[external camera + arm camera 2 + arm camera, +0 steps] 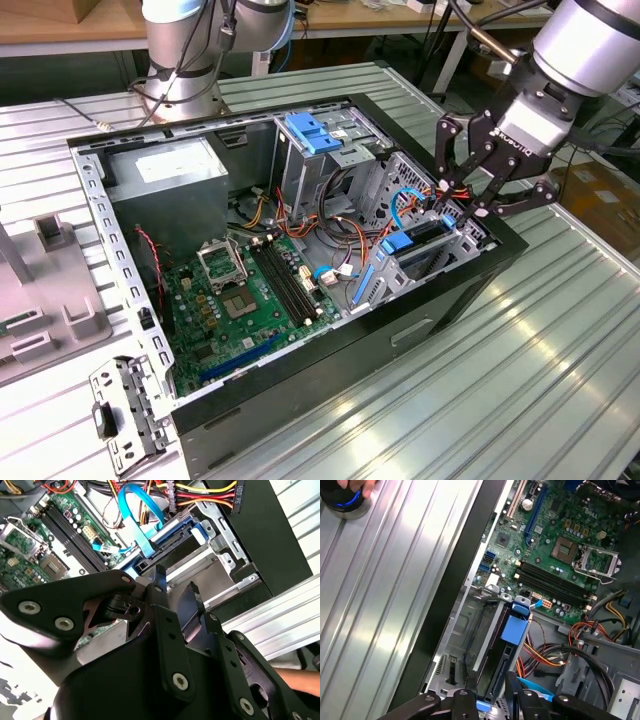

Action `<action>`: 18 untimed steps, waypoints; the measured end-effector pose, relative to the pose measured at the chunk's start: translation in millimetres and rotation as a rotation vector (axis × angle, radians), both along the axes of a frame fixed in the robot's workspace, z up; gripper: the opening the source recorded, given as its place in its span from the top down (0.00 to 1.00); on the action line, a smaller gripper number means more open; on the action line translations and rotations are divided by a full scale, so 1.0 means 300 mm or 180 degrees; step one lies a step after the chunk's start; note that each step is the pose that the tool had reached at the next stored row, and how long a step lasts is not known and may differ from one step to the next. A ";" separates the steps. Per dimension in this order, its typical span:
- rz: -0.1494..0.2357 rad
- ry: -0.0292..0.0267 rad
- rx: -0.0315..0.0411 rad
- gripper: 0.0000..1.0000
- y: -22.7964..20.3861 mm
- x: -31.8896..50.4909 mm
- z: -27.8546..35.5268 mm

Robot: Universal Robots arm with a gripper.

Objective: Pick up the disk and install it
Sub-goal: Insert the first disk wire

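Blue-railed disk (504, 647) lies in the bay (466, 626) (exterior view: tool (458, 208) above).

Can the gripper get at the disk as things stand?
Likely yes: the gripper hangs right over the disk standing on edge in the open bay, and the cables lie beside, not between.

My bench (540, 340): ribbed metal, silver.
Computer case (300, 375): open, lying mid-bench.
Metal bracket (125, 412): just beside the case's corner.
Grey fixture (45, 305): exterior view's left edge.
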State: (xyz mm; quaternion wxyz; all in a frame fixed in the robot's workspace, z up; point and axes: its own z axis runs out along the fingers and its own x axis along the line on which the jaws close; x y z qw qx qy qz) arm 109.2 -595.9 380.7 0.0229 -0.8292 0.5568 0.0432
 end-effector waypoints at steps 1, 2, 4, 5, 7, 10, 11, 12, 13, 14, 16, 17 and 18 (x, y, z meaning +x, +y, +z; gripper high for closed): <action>0.0038 0.0000 0.0000 0.64 0.000 0.000 0.000; 0.0067 0.0000 0.0000 0.64 0.000 0.000 0.000; 0.0139 0.0000 0.0000 0.64 0.000 0.000 0.000; 0.0183 0.0000 0.0000 0.64 0.000 0.000 0.000; 0.0263 0.0000 0.0000 0.64 0.000 0.000 0.000; 0.0436 0.0000 0.0000 0.64 0.000 0.000 0.000; 0.0469 0.0000 0.0000 0.64 0.000 0.000 0.000; 0.0502 0.0000 0.0000 0.64 0.000 0.000 0.000; 0.0554 0.0000 0.0000 0.64 0.000 0.000 0.000; 0.0585 0.0000 0.0000 0.64 0.000 0.000 0.000; 0.0719 0.0000 0.0000 0.64 0.000 0.000 0.000; 0.0777 0.0000 0.0000 0.64 0.000 0.000 0.000; 0.0881 0.0000 0.0000 0.64 0.000 0.000 0.000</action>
